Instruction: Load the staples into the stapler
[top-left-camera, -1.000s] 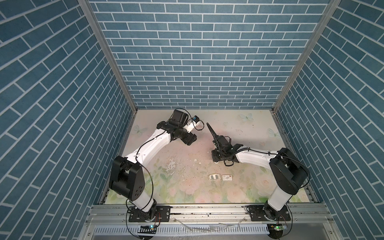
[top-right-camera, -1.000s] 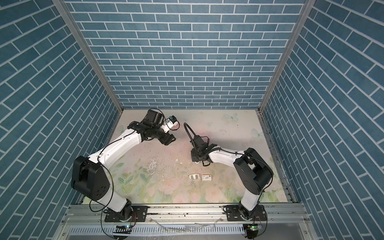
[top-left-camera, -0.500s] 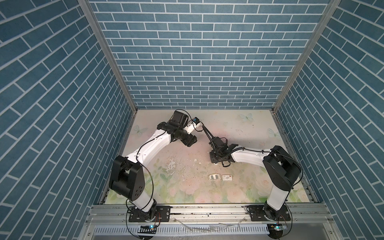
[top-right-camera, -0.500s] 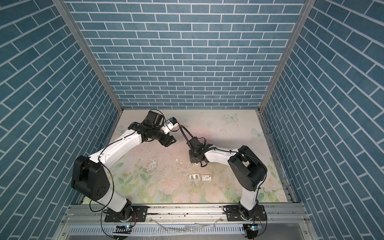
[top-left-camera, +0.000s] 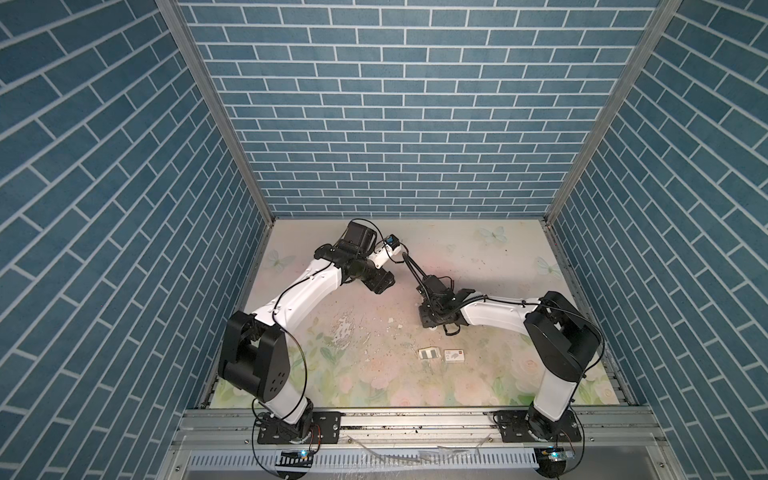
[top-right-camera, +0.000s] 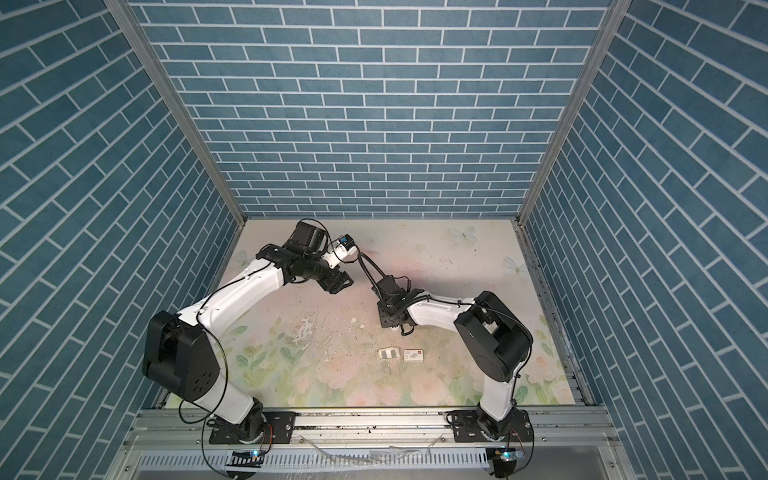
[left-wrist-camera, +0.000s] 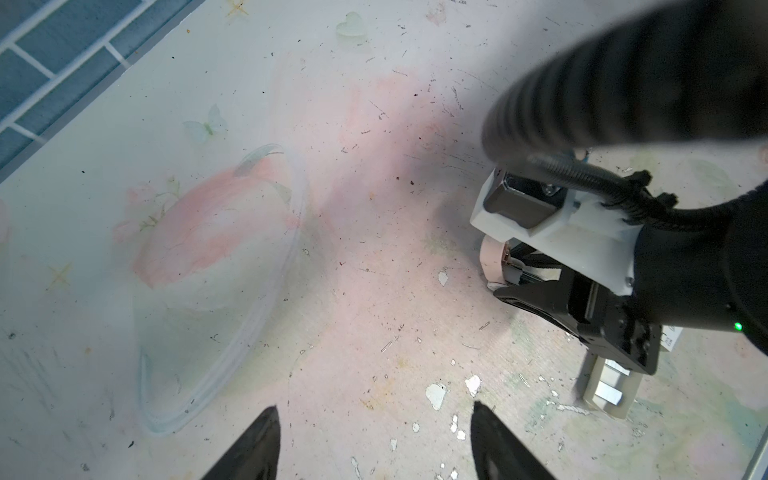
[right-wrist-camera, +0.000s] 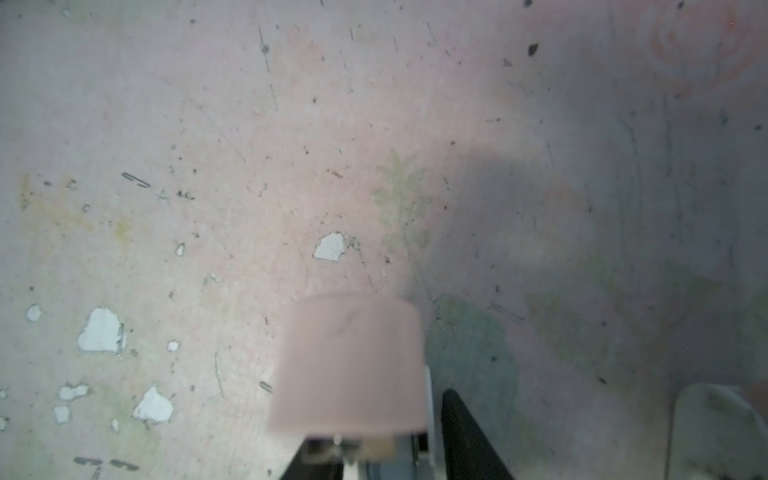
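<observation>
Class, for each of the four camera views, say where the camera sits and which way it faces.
Both top views: high at the front, looking down on the table and back wall; left arm and right arm show whole.
Left wrist: on the left arm, looking down; left gripper open, right gripper flanking the stapler.
Right wrist: low, looking down; stapler blurred, both right gripper fingers.
Shared: both wrist views show the stapler.

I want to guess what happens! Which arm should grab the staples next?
Probably the right. The left claw is open and empty, while the right claw is busy at the pink stapler. The staples do lie nearer the right arm, though.
</observation>
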